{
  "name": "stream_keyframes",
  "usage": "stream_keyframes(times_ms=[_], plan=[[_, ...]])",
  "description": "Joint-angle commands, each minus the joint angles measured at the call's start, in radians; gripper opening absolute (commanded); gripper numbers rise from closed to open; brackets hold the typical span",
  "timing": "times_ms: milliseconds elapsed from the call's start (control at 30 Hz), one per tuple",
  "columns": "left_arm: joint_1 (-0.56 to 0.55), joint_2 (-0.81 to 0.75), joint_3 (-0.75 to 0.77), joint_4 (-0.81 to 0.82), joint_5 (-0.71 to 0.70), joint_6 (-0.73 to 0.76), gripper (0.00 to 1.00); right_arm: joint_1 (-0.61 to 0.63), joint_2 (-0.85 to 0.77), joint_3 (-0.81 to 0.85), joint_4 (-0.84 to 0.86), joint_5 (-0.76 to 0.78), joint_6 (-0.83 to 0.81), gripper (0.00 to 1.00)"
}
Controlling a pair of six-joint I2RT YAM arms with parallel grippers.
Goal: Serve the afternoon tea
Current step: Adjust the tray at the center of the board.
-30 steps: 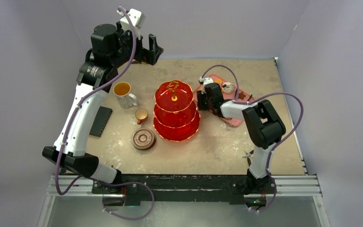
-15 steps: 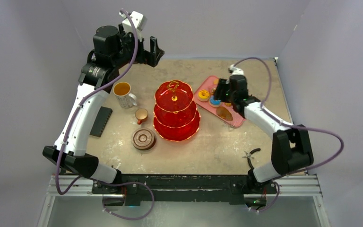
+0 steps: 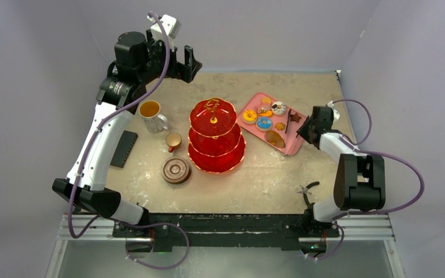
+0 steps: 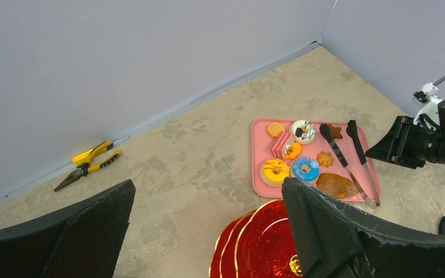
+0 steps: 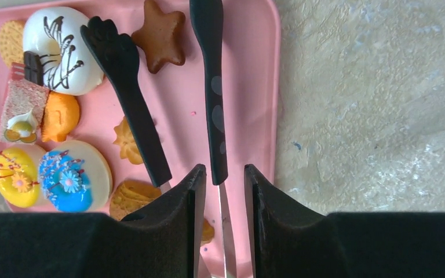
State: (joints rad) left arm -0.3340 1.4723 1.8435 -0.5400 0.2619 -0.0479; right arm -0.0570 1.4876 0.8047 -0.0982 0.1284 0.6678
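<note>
**Asker:** Pastries [image 5: 64, 52], where are they?

**Me:** On the pink tray [image 5: 249, 87], toward the right of the table: iced doughnuts, biscuits, a brown star. The black tongs [image 5: 133, 110] lie across the same tray.

**Asker:** And your right gripper?

**Me:** My right gripper [image 5: 225, 174] sits low at the tray's right edge. Its fingers stand on either side of one tong arm, with a narrow gap between them. They do not pinch that arm.

**Asker:** The left?

**Me:** My left gripper [image 4: 208, 188] hangs high over the far-left corner, jaws spread wide, holding nothing.

**Asker:** The rest of the tea?

**Me:** The red three-tier stand [image 3: 215, 136] stands mid-table, just left of the tray. The white mug [image 3: 150, 114] of amber tea is left of the stand. The small brown cup [image 3: 173, 141] sits between mug and stand. The saucer [image 3: 176, 171] lies nearer me, apart from the cup.
</note>
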Motion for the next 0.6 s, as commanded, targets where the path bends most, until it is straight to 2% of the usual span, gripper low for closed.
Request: stream_keyframes(times_ms=[0,200,367,433,567], plan=[[0.006,-0.027,0.01,0.013,0.02,0.017,0.99,0.003,0.033,0.0,0.054,0.005,0.045,0.33],[0.006,-0.023,0.01,0.01,0.023,0.015,0.99,-0.04,0.06,-0.054,0.087,0.037,0.069,0.31],[0.006,-0.02,0.014,0.008,0.025,0.017,0.99,-0.064,0.047,-0.065,0.078,0.068,0.07,0.39],[0.006,-0.018,0.014,0.009,0.023,0.018,0.99,-0.064,0.036,-0.064,0.094,0.037,0.045,0.48],[0.006,-0.018,0.011,0.009,0.022,0.022,0.99,-0.064,0.013,-0.043,0.113,0.011,-0.025,0.59]])
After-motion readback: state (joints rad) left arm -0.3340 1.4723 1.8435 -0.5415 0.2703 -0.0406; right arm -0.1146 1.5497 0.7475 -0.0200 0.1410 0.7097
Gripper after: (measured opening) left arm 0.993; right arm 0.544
